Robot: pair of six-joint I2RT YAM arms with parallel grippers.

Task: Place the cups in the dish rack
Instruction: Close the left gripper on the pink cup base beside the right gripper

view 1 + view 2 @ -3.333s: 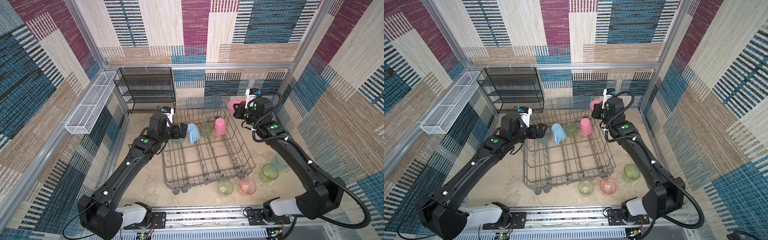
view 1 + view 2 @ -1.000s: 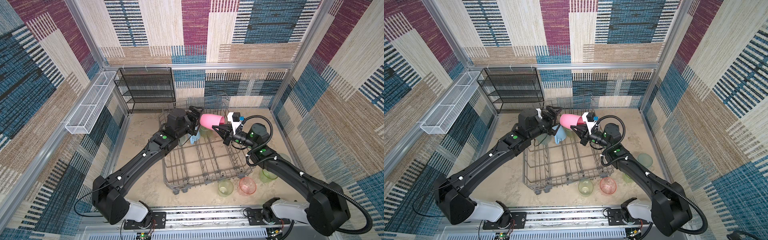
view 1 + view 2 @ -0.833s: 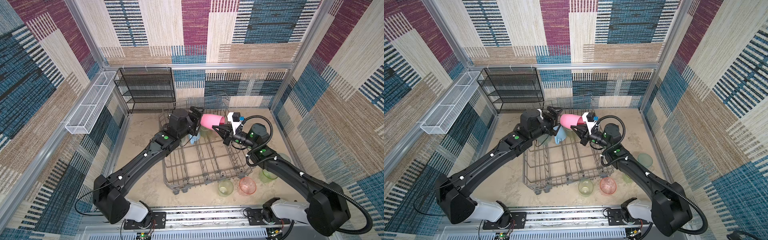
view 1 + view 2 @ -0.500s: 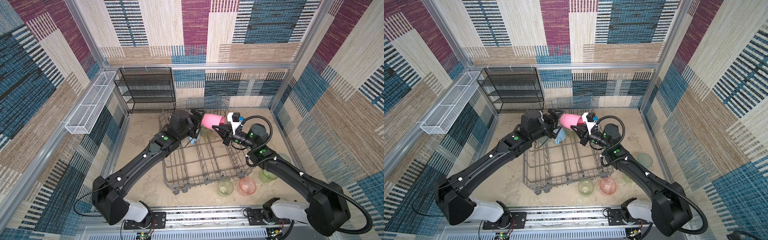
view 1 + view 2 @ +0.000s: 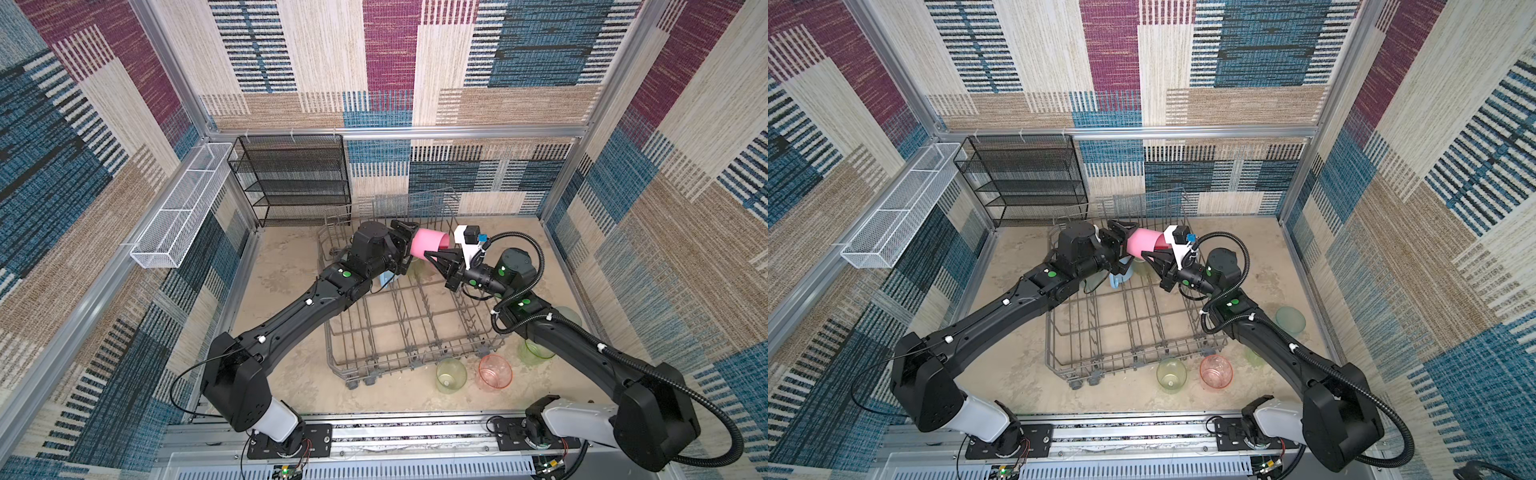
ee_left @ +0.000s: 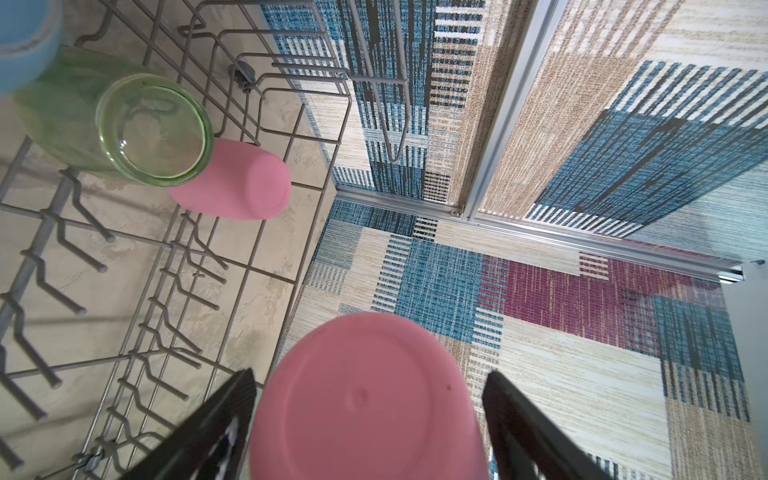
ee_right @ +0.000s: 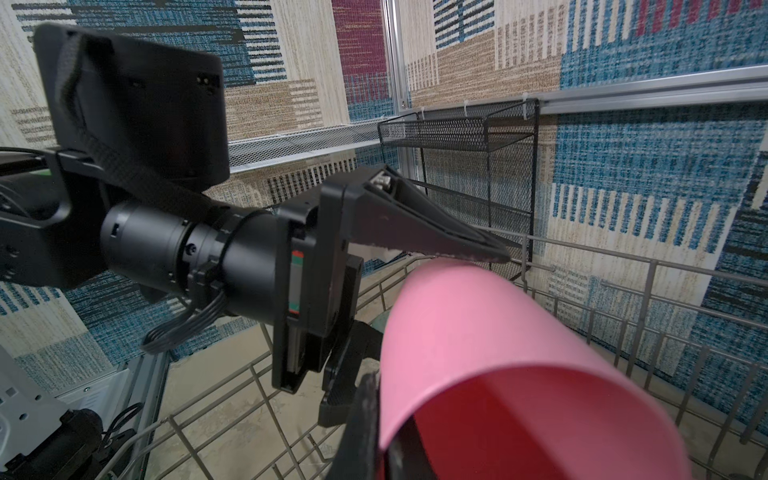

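Nearest the robot's base nothing has shifted. A yellow-green cup [image 5: 451,375] and a pink-orange cup [image 5: 494,372] stand on the counter [image 5: 291,374] just in front of the dish rack [image 5: 415,353]. Another green cup [image 5: 536,353] shows partly under the right arm, and a teal cup [image 5: 1290,319] sits beyond it. All four are still to be loaded, and the rack's near and middle rows are bare.

The change is over the far end. A few seconds ago the right hand was off at the far right corner with the pink cup [image 5: 428,245], and the left hand was down by the mug. They have since met above the rack. The right hand [image 5: 438,255] is closed on the cup's rim, one finger inside the mouth, holding it on its side in the air. In the last second the left hand [image 6: 370,376] has slid forward until its fingers flank the cup's bottom. The left wrist view shows a sliver of gap on each side, so it is open, narrowing and not yet gripping.

This looks like a hand-over, probably so the cup can be turned mouth down. The right hand should hold on until the left has closed.

Below them the far row already holds the blue mug [image 6: 25,37], a green tumbler [image 6: 153,129] and a second pink cup [image 6: 237,183] just beside it.
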